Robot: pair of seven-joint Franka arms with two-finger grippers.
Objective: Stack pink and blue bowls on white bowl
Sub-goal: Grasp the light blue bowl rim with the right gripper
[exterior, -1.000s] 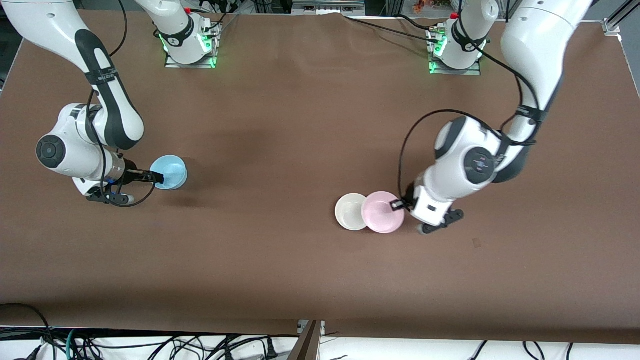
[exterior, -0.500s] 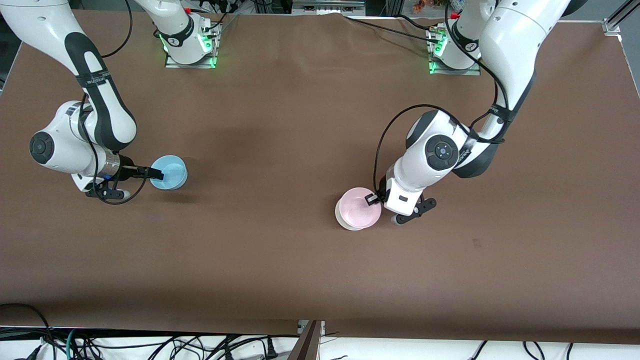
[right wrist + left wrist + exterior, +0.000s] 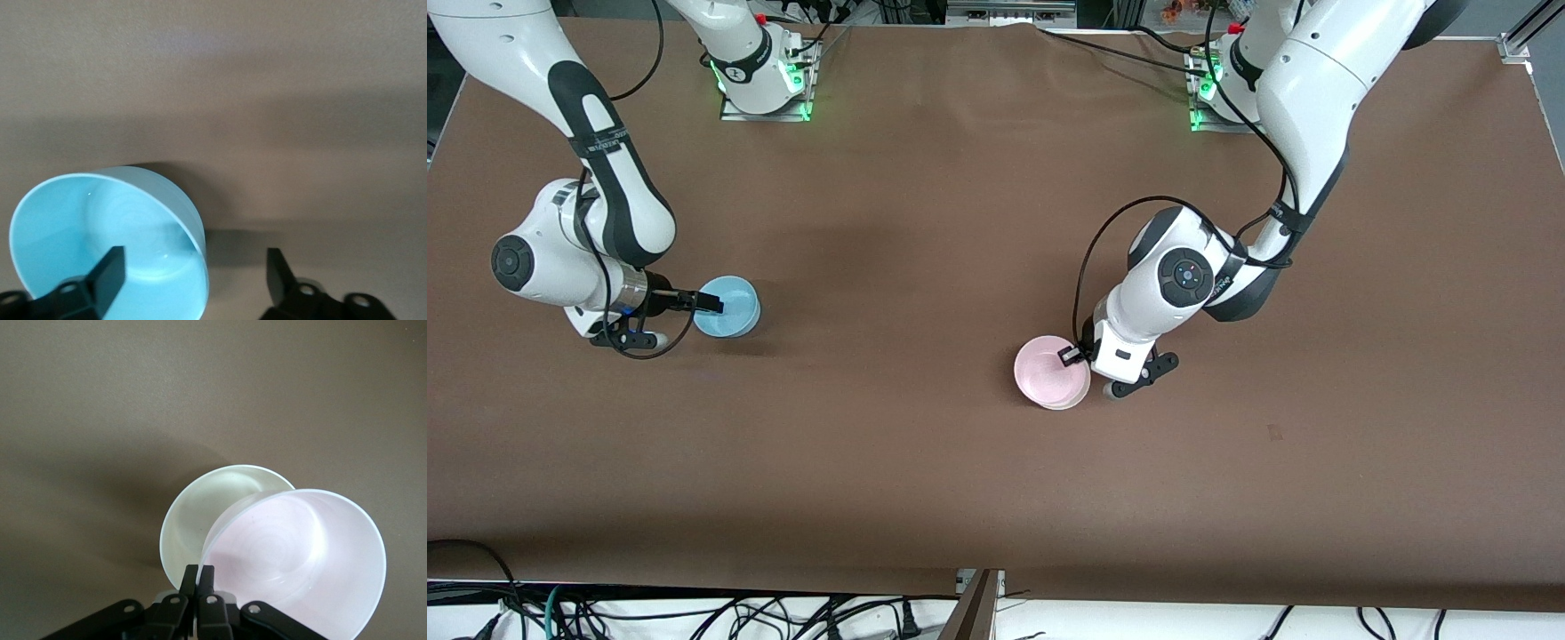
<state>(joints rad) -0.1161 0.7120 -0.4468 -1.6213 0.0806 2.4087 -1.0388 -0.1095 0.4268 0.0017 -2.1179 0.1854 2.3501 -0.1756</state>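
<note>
While stacking is under way, entries as follows:
Pink bowl (image 3: 1049,372): gripped at its rim by the left pincer (image 3: 1071,356), held over the white bowl (image 3: 200,520), overlapping but offset, not yet seated.
White bowl: on the counter (image 3: 960,222), toward the left arm's end.
Blue bowl (image 3: 727,306): on the counter, toward the right arm's end.
Right pincer (image 3: 710,304): spread wide astride the blue bowl's wall, not clamped.
Progress: judged under half; pink unreleased, blue not lifted.

High front camera, two wrist close-ups
</note>
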